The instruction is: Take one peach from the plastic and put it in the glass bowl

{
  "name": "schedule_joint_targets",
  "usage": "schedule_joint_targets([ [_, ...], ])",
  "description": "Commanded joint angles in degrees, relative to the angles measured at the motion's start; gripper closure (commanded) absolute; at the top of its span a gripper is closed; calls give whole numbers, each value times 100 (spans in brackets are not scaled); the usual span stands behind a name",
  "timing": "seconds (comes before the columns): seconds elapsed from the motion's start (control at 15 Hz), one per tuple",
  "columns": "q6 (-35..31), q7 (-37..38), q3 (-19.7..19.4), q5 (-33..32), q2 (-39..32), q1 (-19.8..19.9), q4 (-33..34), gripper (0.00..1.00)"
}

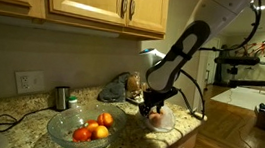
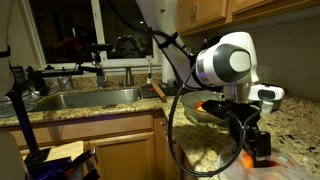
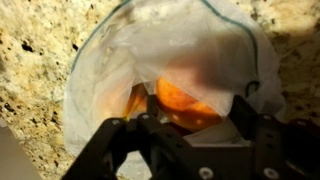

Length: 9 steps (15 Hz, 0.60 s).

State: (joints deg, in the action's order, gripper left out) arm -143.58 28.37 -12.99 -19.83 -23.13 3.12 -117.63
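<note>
A clear plastic bag [image 3: 170, 45] lies open on the granite counter and holds orange peaches. In the wrist view my gripper [image 3: 195, 115] is inside the bag mouth, its two black fingers open on either side of one peach [image 3: 185, 97]. A second peach [image 3: 135, 100] shows just left of it. In an exterior view the gripper [image 1: 156, 109] is down at the bag [image 1: 165, 121], to the right of the glass bowl [image 1: 61, 128], which holds several peaches [image 1: 94, 128]. It also shows low over the counter in an exterior view [image 2: 255, 150].
A metal cup [image 1: 61, 97] stands behind the bowl by the wall. Wooden cabinets [image 1: 101, 0] hang overhead. A steel sink [image 2: 85, 98] lies further along the counter. The counter's front edge [image 1: 180, 145] is close to the bag.
</note>
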Motion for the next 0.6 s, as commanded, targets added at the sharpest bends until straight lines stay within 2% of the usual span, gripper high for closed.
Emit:
schedule_joint_targets([
  [0.0,-105,5,-182,-17,-48,-107,44,54],
  [0.07,-109,7,-186,-18,-45,-106,35,55],
  [0.13,-107,-2,-184,-11,-44,-102,34,22],
  [0.27,-106,-10,-181,-4,-54,-100,33,8],
  [0.4,-161,-9,-198,-32,-76,-101,30,46],
  [0.47,-148,-13,-196,-22,-76,-99,32,47],
  [0.53,-154,-12,-197,-16,-65,-96,32,52],
])
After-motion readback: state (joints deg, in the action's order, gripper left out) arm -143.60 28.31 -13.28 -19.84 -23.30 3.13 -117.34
